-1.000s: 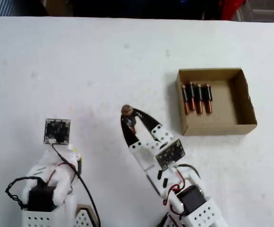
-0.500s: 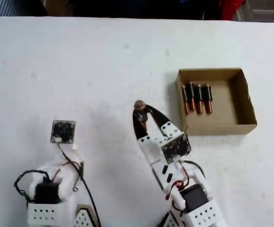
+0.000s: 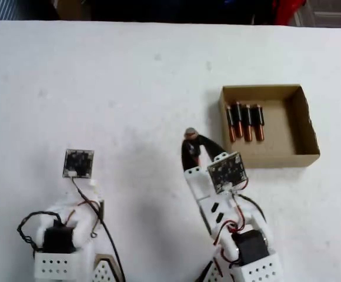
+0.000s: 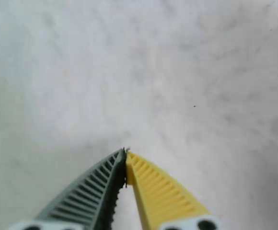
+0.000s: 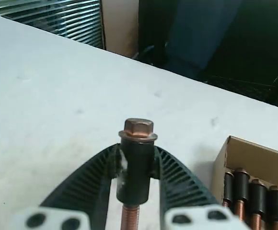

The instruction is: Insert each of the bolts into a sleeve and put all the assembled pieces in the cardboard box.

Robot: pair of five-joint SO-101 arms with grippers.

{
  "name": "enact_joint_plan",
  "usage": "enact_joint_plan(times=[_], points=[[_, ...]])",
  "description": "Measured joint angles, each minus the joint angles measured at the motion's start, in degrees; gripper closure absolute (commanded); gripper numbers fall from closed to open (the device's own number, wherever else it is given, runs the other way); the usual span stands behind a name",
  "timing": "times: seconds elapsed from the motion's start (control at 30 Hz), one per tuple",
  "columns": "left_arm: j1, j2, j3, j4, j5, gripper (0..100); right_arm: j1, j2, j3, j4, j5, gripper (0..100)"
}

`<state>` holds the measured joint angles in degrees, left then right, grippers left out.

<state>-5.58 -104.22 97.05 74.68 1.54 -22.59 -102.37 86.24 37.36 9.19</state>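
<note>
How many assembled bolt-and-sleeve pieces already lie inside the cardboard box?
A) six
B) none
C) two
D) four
D: four assembled pieces lie side by side in the cardboard box, while the right gripper holds a fifth piece outside it.

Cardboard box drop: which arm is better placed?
Right. The right gripper is shut on the sleeved bolt, close to the cardboard box; the left gripper is shut, empty, over bare table.

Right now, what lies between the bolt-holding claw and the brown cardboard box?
Only bare white table lies between the right claw, shut on a black-sleeved copper bolt, and the brown cardboard box, as the high view shows.
</note>
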Motion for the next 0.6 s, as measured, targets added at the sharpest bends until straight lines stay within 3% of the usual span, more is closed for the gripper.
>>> enact_joint_plan(times=[0.37, 0.6], points=[[0.0, 0.0, -0.4, -15.9, -0.2, 98, 0.2, 0.0, -1.2, 2.2, 4.8, 98.1], [0.0, 0.0, -1.9, -14.0, -0.2, 98, 0.6, -0.1, 0.3, 2.2, 5.2, 98.1]])
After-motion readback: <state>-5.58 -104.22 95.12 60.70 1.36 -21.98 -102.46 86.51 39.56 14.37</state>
